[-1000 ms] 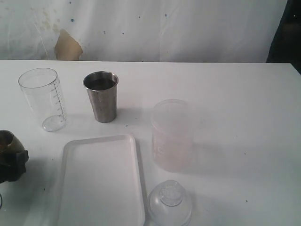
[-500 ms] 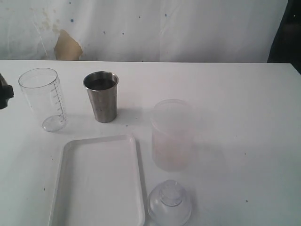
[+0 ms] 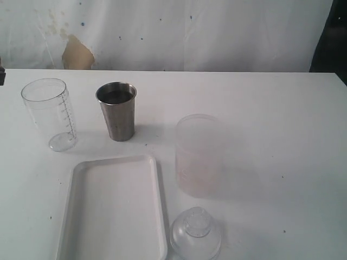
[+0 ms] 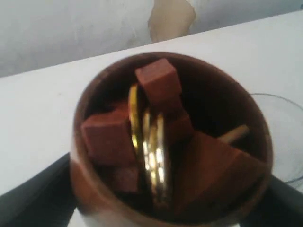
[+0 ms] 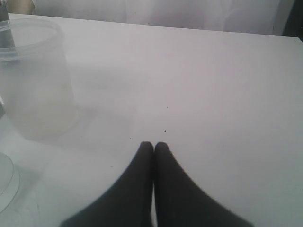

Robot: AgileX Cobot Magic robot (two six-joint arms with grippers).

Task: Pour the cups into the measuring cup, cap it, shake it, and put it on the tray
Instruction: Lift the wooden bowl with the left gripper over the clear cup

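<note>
In the left wrist view my left gripper (image 4: pixel 161 205) is shut on the squat brown wooden cup (image 4: pixel 94 189), which holds reddish-brown cubes (image 4: pixel 158 80) and gold rings (image 4: pixel 151 146). Its dark fingers (image 4: pixel 33 201) flank the cup. The clear measuring cup (image 3: pixel 50 112) stands at the table's back left, and its rim (image 4: pixel 284 137) shows just beyond the brown cup. Only a dark sliver of the left gripper (image 3: pixel 1 75) shows at the exterior view's left edge. The steel tumbler (image 3: pixel 117 110) stands next to the measuring cup. The white tray (image 3: pixel 114 208) lies in front. My right gripper (image 5: pixel 153 146) is shut and empty above bare table.
A frosted translucent container (image 3: pixel 198 155) stands right of the tray and also appears as the frosted container (image 5: pixel 35 80) in the right wrist view. A clear domed lid (image 3: pixel 196 234) lies at the table's front. A white wall with a tan patch (image 3: pixel 77 53) backs the table.
The left gripper with the brown cup rose from the lower left edge of the exterior view to beside the measuring cup, almost leaving that view. Nothing else moved.
</note>
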